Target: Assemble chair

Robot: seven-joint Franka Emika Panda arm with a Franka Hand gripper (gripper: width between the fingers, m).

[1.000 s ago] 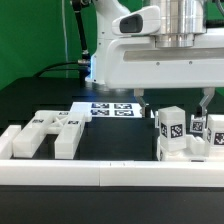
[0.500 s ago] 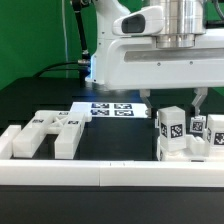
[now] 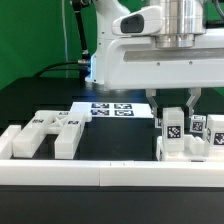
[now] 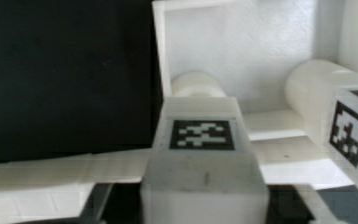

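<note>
Screwing step under way at the exterior view's right. The pincer [image 3: 172, 103] stands straight down over a cluster of chair parts, its two fingers drawn in on the top of an upright tagged block [image 3: 171, 128], one finger on each flank; the grip looks made, pinching that block, which stands in the white seat. The wrist view confirms the framing: the tagged block [image 4: 202, 140] sits centred below the camera, with a second tagged piece [image 4: 348, 120] close on one side and a flat white slab [image 4: 229, 45] behind. In the exterior view more tagged pieces [image 3: 205, 130] crowd just beside the held block, toward the right edge. Well apart, at the exterior view's left, lies a larger white part with prongs [image 3: 50, 133], flat on the desk and untouched. The marker board [image 3: 112, 108] lies between the two groups, further back. A long white rail [image 3: 110, 172] runs along the front edge. Judgement: assembly is early, two legs already stand in the white seat. Next move calls for turning the block where it stands, to screw it into the seat under it. Risk: a neighbour bumped as the hand turns.
</note>
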